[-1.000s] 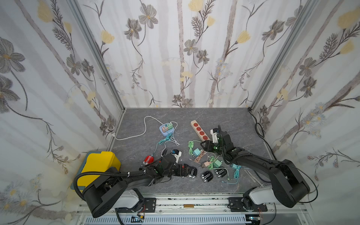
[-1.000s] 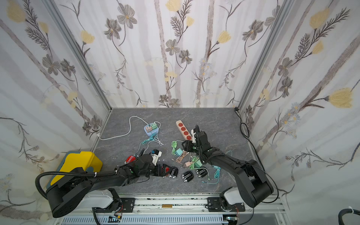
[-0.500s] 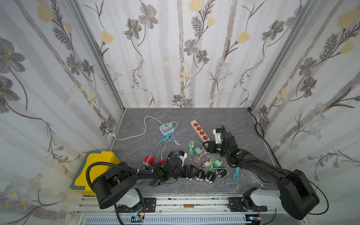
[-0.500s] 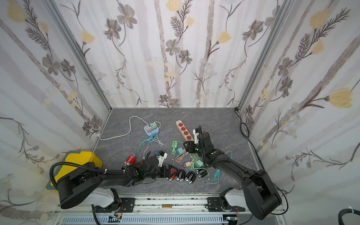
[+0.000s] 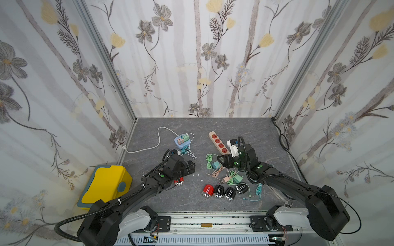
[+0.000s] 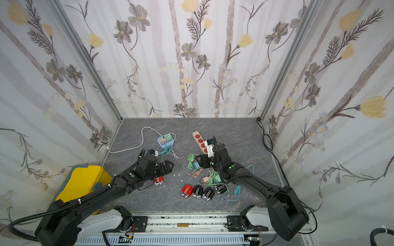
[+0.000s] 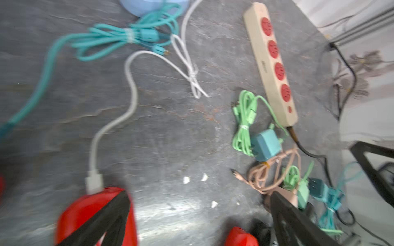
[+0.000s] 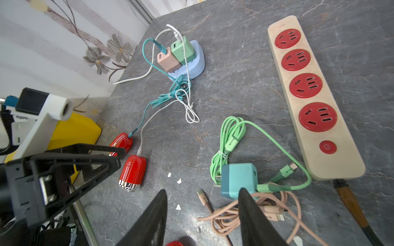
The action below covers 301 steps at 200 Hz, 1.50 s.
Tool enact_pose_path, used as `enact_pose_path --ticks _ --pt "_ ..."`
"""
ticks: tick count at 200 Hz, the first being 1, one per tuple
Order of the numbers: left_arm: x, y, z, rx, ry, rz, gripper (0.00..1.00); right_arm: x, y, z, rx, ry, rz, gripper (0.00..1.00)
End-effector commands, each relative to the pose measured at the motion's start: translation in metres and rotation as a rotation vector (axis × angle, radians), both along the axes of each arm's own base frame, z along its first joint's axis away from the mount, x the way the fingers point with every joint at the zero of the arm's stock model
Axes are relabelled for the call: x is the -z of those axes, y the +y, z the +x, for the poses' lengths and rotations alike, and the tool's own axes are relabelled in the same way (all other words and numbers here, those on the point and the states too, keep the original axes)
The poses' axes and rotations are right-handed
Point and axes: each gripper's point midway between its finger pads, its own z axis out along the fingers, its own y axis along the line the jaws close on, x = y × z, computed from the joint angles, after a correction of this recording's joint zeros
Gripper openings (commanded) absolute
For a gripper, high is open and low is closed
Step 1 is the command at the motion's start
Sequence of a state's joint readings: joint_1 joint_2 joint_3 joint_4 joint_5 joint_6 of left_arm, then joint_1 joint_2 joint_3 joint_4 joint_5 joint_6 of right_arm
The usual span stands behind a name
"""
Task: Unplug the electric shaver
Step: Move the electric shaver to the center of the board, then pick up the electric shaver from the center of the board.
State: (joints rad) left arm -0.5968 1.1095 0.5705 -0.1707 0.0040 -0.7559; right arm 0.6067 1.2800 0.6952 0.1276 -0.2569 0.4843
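Now that the empty, wide-open left gripper (image 5: 190, 166) has swung over the red chrome-tipped plastic shaver (image 8: 132, 172), its still-plugged thin white cable (image 7: 133, 95) seems reachable; the right gripper (image 8: 202, 191) hovers parted, empty.

The left arm (image 5: 136, 191) and right arm (image 5: 285, 183) were matte black, with white base housings (image 5: 136, 219), green dots (image 5: 162, 175), corrugated black cables (image 5: 72, 218) and white wrist camera mounts (image 5: 233, 147).
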Motion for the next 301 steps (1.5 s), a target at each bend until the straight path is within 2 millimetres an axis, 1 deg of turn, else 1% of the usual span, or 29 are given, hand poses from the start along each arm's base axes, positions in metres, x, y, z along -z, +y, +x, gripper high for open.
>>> enact_pose_path --ticks 1,20,37,55,69,93,112,118,137,162,191,211,220,240,281,301 --pt "0.023 0.031 -0.016 -0.019 0.108 0.128 1.00 -0.016 0.018 0.000 -0.052 -0.056 0.048 0.51" --pt "0.033 0.043 -0.021 -0.035 0.162 0.170 1.00 -0.015 0.026 0.000 -0.068 -0.052 0.065 0.49" --pt "0.044 0.048 -0.027 -0.038 0.201 0.200 1.00 -0.014 0.031 0.002 -0.074 -0.047 0.067 0.48" --pt "0.055 0.047 -0.031 -0.028 0.222 0.202 0.98 -0.013 0.035 0.004 -0.074 -0.042 0.068 0.47" --pt "0.060 0.047 -0.031 -0.024 0.226 0.205 0.95 -0.011 0.037 0.003 -0.075 -0.037 0.071 0.46" --pt "0.068 0.047 -0.029 -0.015 0.234 0.225 0.88 -0.004 0.041 -0.002 -0.086 -0.025 0.076 0.46" --pt "0.071 0.044 -0.028 -0.002 0.239 0.243 0.85 0.002 0.045 -0.006 -0.094 -0.012 0.088 0.46" --pt "0.077 0.045 -0.030 0.001 0.260 0.262 0.84 0.003 0.046 -0.007 -0.094 -0.009 0.091 0.46" --pt "0.083 0.049 -0.035 -0.008 0.278 0.291 0.82 0.006 0.051 -0.011 -0.108 -0.004 0.096 0.45" --pt "0.087 0.055 -0.037 -0.019 0.286 0.321 0.81 0.007 0.057 -0.012 -0.120 -0.007 0.098 0.45" --pt "0.090 0.057 -0.034 -0.021 0.292 0.353 0.79 0.005 0.061 -0.012 -0.129 -0.012 0.098 0.44" --pt "0.087 0.057 -0.029 -0.020 0.284 0.381 0.74 0.006 0.062 -0.012 -0.127 -0.008 0.093 0.44" --pt "0.086 0.058 -0.028 -0.019 0.286 0.397 0.74 0.006 0.063 -0.013 -0.127 -0.006 0.089 0.44" --pt "0.085 0.059 -0.031 -0.010 0.293 0.433 0.74 0.009 0.063 -0.014 -0.124 -0.006 0.081 0.44" --pt "0.088 0.059 -0.046 0.012 0.330 0.483 0.75 0.014 0.063 -0.016 -0.124 0.002 0.072 0.44" --pt "0.088 0.059 -0.047 0.007 0.333 0.497 0.74 0.015 0.064 -0.017 -0.128 0.003 0.071 0.44"
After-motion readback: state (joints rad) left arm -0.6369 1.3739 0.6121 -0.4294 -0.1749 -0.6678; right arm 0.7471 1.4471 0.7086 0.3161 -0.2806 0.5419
